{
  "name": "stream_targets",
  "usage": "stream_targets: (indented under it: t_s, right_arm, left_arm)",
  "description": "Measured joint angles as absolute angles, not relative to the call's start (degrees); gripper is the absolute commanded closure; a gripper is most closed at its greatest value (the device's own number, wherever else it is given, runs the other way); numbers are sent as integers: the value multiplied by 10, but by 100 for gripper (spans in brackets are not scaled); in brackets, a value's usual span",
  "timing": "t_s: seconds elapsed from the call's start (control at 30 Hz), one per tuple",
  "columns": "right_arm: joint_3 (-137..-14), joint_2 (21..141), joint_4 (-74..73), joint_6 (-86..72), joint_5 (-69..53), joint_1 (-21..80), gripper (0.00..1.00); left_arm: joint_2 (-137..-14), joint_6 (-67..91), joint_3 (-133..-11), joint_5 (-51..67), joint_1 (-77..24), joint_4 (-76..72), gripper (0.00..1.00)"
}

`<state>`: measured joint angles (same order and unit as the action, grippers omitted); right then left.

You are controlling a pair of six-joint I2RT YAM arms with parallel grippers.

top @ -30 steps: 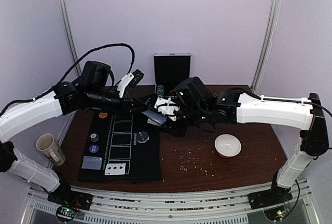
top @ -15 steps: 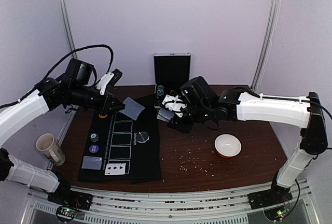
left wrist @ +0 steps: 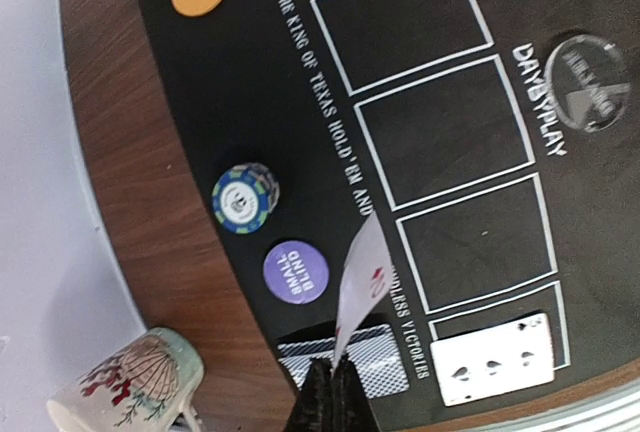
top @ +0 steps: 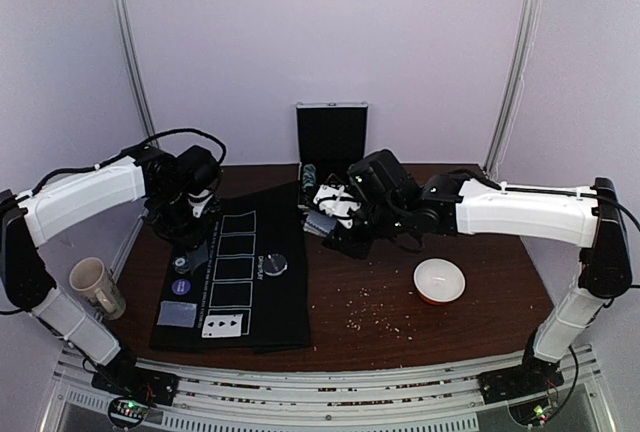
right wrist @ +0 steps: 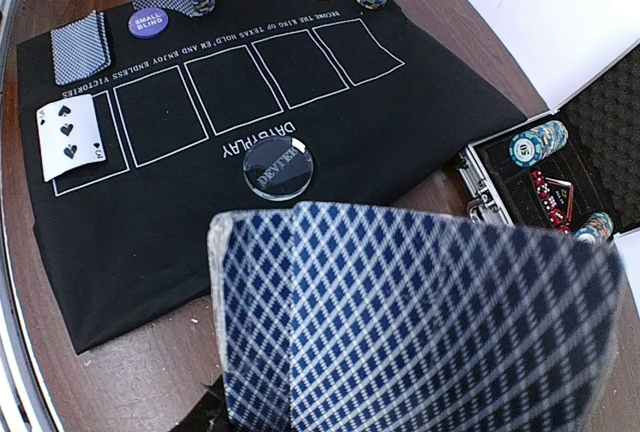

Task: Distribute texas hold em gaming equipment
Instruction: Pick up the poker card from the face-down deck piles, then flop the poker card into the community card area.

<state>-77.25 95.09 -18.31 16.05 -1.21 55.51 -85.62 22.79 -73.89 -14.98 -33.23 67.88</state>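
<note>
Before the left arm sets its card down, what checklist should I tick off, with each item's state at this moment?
1. Left pincer shut on the held card: ok, it is pinched at its lower edge.
2. Right pincer grips the deck: ok.
3. Outline next to the spade card is bare: ok.
4. Height of the held card over the mat: cannot tell.
5. Mug stands off the mat, apart from the left pincer: ok.
</note>
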Motion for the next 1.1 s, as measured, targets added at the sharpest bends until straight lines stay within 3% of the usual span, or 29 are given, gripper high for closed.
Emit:
stream_targets:
  t_s: [0.57,1.1]
  right_arm:
    - [-761,938,-183,158,-22,555,52]
    - [-749,929,-183,150,-24,555,52]
  left_arm:
    - [-996,272,-729,-222,-421,660,100]
    - [-1033,283,-668,-74,-456,524,99]
